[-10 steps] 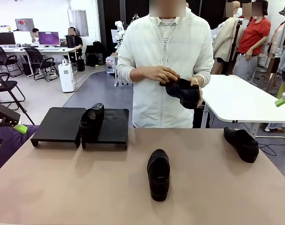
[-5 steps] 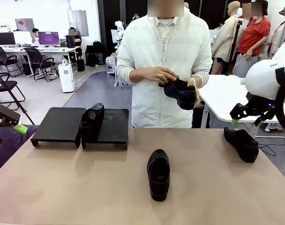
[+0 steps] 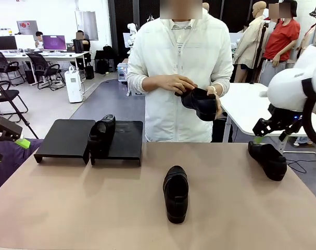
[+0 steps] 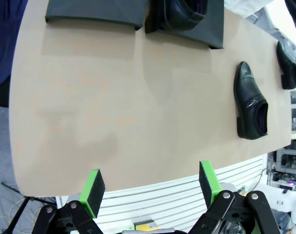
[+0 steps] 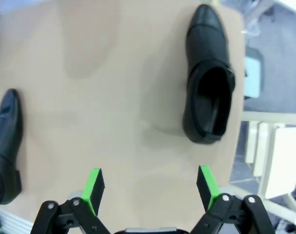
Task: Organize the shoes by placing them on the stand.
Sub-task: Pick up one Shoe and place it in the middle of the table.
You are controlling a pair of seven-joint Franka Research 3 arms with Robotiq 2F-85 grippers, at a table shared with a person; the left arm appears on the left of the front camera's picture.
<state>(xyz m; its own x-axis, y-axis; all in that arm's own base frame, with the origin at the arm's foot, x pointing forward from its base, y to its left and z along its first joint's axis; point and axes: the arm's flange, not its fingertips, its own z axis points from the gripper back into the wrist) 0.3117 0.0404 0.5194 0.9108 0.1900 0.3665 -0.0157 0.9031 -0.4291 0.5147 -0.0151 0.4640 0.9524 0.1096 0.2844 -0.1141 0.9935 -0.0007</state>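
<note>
Right pincer (image 5: 150, 187) over the surface (image 5: 113, 122), spread wide and empty. The shoe (image 5: 208, 73) lies ahead, in line with one finger, not between both. If I descend as aligned, that finger may strike the glossy upper and push it off the edge.

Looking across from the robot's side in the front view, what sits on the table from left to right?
Low matte-black rectangular platform, second matching platform carrying a glossy black leather slip-on shoe on its left end, middle black shoe, far-right black shoe.
</note>
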